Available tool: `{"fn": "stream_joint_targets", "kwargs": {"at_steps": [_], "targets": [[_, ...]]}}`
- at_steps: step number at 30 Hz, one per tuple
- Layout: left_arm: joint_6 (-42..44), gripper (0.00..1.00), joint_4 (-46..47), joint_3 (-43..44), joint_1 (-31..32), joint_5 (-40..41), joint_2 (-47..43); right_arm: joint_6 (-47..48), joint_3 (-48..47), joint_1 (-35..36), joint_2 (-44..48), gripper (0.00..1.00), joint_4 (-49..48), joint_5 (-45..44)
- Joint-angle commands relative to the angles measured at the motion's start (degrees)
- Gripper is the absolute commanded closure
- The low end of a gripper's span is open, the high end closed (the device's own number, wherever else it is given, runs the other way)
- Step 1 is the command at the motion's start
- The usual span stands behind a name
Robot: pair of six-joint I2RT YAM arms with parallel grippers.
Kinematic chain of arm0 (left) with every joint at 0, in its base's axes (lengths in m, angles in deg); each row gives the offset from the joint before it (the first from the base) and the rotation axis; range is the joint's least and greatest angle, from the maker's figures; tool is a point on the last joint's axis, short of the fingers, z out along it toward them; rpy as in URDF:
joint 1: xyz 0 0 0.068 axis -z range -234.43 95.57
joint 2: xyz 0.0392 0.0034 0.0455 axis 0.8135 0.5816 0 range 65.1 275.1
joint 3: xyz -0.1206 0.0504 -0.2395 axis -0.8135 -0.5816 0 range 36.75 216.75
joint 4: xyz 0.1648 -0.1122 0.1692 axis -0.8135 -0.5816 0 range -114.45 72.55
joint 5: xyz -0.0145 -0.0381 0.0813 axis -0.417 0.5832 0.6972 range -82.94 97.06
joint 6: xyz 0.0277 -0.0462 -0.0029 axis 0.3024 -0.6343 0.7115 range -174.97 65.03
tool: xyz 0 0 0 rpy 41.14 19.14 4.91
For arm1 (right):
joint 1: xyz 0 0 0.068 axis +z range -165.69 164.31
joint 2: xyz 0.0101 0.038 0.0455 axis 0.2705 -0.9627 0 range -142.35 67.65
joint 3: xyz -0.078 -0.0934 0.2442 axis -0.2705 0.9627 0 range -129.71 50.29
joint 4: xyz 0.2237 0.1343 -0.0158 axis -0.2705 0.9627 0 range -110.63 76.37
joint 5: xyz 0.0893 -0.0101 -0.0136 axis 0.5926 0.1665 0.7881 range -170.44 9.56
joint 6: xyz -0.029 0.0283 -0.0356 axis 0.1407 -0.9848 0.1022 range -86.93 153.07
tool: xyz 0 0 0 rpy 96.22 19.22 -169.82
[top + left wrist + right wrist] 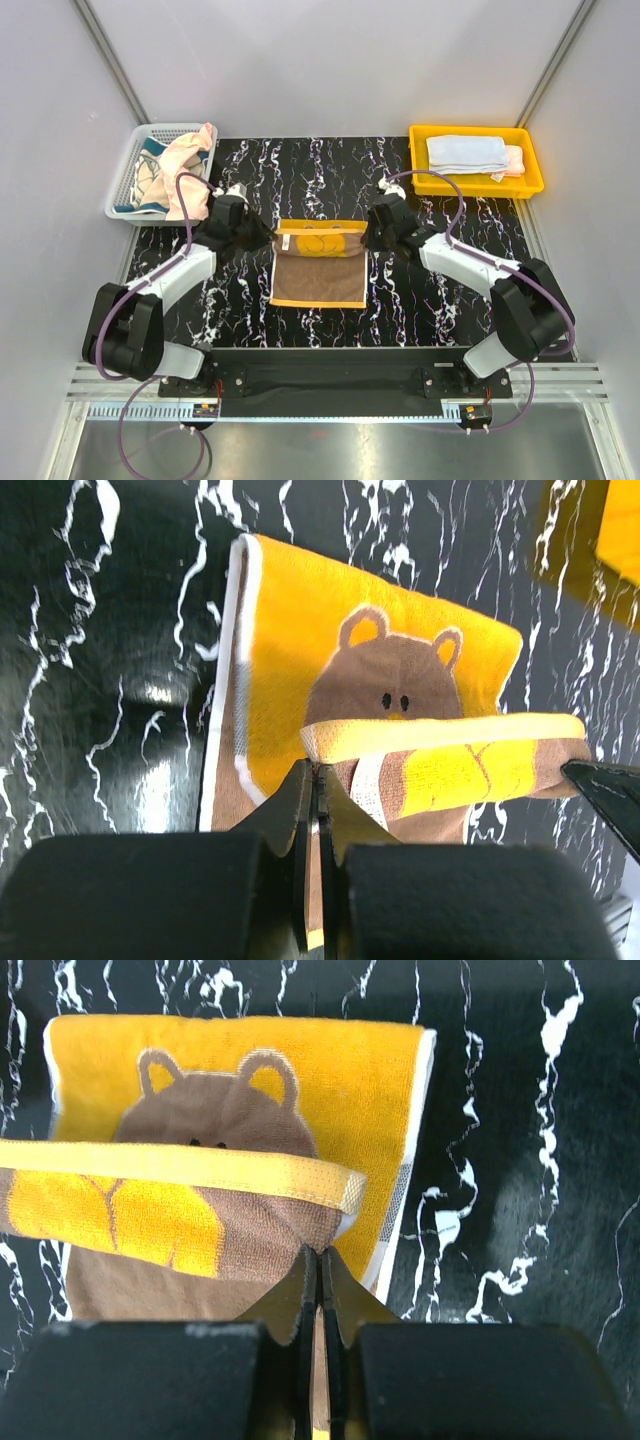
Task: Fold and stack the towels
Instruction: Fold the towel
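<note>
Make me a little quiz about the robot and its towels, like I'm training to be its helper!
1. True or false: the left gripper and the right gripper are both shut on the brown and yellow towel.
2. Where do the folded towels lie? A. in the yellow tray B. in a red bucket C. on a chair
3. Fill in: the animal on the brown and yellow towel is a ___.
Key: 1 true; 2 A; 3 bear.

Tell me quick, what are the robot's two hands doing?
Left gripper: closed, pinching the bear towel by its lifted edge.
Right gripper: closed, pinching the same towel's edge.
</note>
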State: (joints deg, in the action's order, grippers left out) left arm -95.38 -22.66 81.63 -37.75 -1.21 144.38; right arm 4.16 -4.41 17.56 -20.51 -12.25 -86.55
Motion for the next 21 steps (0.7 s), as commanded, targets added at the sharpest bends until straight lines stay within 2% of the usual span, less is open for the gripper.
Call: {"fn": "stream_joint_targets", "kwargs": {"at_steps": [1, 21], "targets": [[1.03, 1.00, 0.55, -1.11, 0.63, 1.68, -3.17, -1.32, 1.17, 1.37, 3.60, 0.95, 0.23, -0.83], [1.73, 1.00, -1.91, -5.86, 3.44, 2.74, -8.53, -3.61, 7.23, 5.15, 7.21, 0.95, 0.85, -1.98]]}}
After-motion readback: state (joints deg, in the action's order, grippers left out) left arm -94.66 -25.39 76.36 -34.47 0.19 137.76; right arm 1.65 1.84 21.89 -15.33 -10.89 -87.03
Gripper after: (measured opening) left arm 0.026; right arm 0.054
